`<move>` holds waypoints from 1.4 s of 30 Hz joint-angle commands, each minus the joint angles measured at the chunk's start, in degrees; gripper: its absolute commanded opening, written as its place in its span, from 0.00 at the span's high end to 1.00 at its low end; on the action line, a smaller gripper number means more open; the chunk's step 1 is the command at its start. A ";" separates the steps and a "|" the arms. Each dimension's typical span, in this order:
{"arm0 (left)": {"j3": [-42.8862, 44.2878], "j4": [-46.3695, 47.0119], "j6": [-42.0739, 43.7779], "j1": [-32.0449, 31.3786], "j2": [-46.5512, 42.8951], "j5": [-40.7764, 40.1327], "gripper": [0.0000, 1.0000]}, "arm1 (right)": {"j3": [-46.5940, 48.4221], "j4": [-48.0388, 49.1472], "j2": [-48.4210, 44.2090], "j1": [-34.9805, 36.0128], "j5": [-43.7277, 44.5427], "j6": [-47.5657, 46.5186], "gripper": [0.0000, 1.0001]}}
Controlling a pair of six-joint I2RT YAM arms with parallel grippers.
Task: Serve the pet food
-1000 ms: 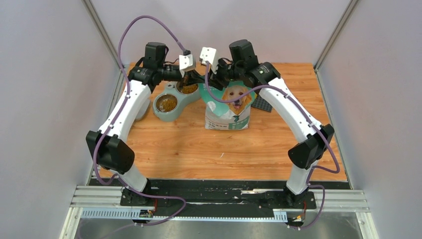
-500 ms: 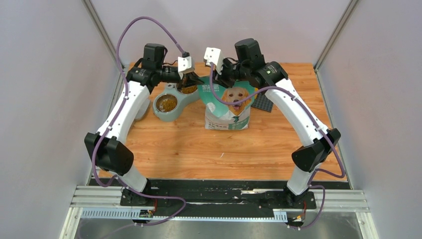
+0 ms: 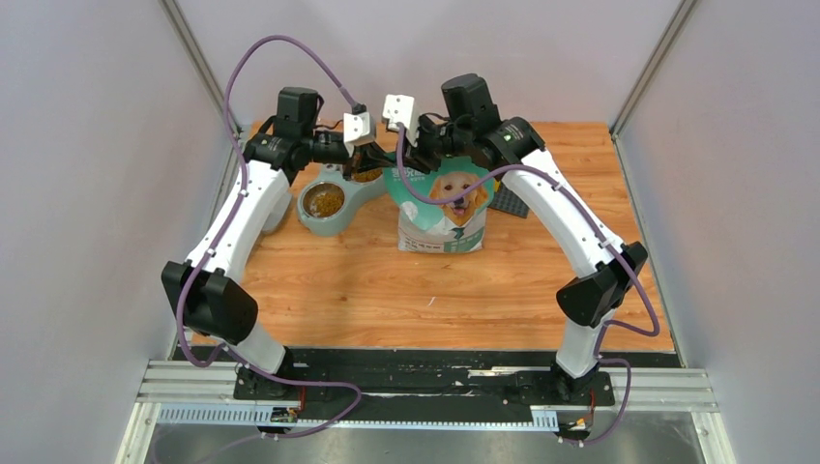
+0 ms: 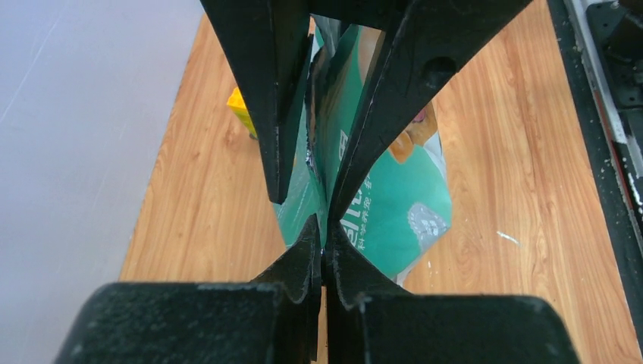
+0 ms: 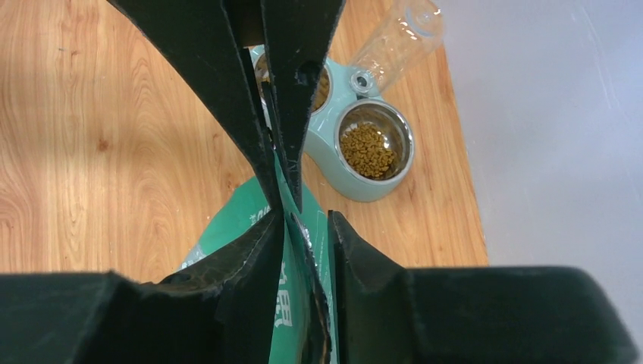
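From above, the left gripper (image 3: 375,158) and right gripper (image 3: 411,155) flank the top of an upright green-and-white bag printed with a golden dog (image 3: 450,208). Small brown kibble pellets (image 3: 325,200) lie in a pale green double bowl (image 3: 348,208) just beside the left gripper.

Left wrist: clenched on the bag's rim.

Right wrist: the rim sits between nearly closed jaws; I cannot tell whether they grip it.

**Pet food (image 5: 368,149) lies in both halves of the feeder (image 5: 334,163)**

Small, round, golden-brown dry pellets. One loose, shallow heap covers the bottom of the steel bowl (image 5: 407,133) at the nearer end of the pale green double feeder. A second lot sits in the feeder's farther half, partly hidden.
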 commanded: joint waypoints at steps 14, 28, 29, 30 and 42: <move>-0.52 3.03 0.75 3.38 -3.76 1.15 1.00 | -3.73 -1.78 -4.98 0.56 7.01 -8.03 1.00; -2.41 -1.01 5.45 5.96 -4.99 -1.40 1.00 | -10.37 -1.77 -13.43 -3.49 22.66 -17.93 1.00; -2.34 -1.18 5.45 6.00 -4.97 -1.44 1.00 | -10.98 -1.78 -14.12 -3.89 23.06 -18.15 1.00; -2.22 -1.23 5.51 6.05 -4.96 -1.50 1.00 | -11.58 -1.77 -14.77 -4.55 23.18 -18.37 1.00; -1.14 -0.52 4.80 6.19 -4.27 -0.85 1.00 | -17.71 -2.69 -22.23 -12.11 24.43 -18.64 1.00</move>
